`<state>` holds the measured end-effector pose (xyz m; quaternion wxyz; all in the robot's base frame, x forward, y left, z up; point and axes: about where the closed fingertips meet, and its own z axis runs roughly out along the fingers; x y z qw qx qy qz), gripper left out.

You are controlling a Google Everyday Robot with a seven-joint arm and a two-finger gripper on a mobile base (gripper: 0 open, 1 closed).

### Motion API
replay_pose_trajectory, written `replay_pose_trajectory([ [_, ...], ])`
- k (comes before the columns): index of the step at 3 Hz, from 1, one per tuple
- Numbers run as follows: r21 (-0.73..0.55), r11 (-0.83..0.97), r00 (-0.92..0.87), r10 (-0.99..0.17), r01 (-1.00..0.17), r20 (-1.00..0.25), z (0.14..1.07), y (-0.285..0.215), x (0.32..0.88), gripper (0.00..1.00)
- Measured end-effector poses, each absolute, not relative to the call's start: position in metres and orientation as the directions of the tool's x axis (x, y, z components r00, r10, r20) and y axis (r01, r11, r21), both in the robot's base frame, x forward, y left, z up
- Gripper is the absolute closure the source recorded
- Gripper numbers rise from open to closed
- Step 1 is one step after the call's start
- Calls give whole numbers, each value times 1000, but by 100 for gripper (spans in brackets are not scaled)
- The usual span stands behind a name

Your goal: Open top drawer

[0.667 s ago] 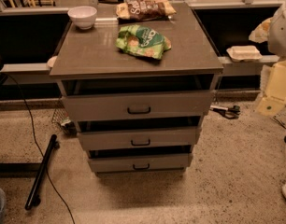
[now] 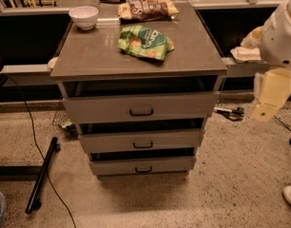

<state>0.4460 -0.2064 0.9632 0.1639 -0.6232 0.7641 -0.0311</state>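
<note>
The top drawer point(image 2: 183, 106), just beneath the counter point(image 2: 88, 56), looks rigid and weighty, best hooked by its central loop handle point(image 2: 141, 112); the gripper point(image 2: 271, 95) hangs well to its right, fully open

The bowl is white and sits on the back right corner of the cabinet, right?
Not quite. The bowl is white, but the camera view shows it on the back left corner of the cabinet. The gripper hangs to the right of the cabinet, away from the top drawer.
</note>
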Motion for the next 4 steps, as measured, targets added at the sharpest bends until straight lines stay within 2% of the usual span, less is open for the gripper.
replay_pose_trajectory([
  [2,-155,79,-37,-965,-985,-260,861,-154,475,0],
  [3,-111,80,-41,-947,-991,-318,813,-131,498,0],
  [4,-111,80,-41,-947,-991,-318,813,-131,498,0],
])
